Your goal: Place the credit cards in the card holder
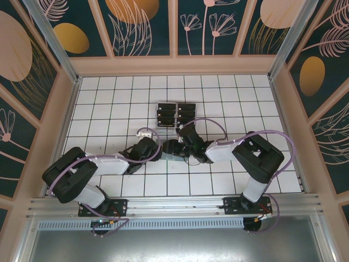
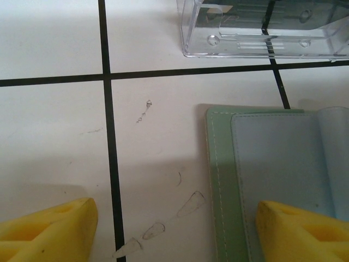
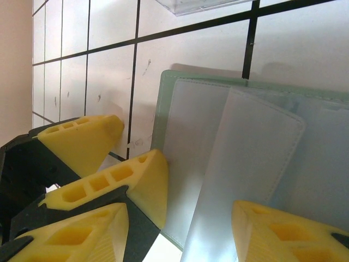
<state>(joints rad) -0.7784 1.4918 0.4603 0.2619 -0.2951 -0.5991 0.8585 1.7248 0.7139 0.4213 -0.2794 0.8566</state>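
Left hand (image 2: pixel 174 218) and right hand (image 3: pixel 180 218) are standing open over the card holder (image 3: pixel 229 136).
The left hand is spreading wide and gripping nothing, its right finger lying over the unfolded holder and its left finger over bare counter (image 2: pixel 54 136). The right hand is gaping about half open astride the holder's inner flap, holding nothing. Ahead of both hands, the credit cards (image 1: pixel 166 115) are sitting in a clear rack (image 2: pixel 262 27).

even bright light, soft shadows

Matt stitched leatherette card holder (image 2: pixel 278 158), clear glossy plastic rack (image 2: pixel 245 38)
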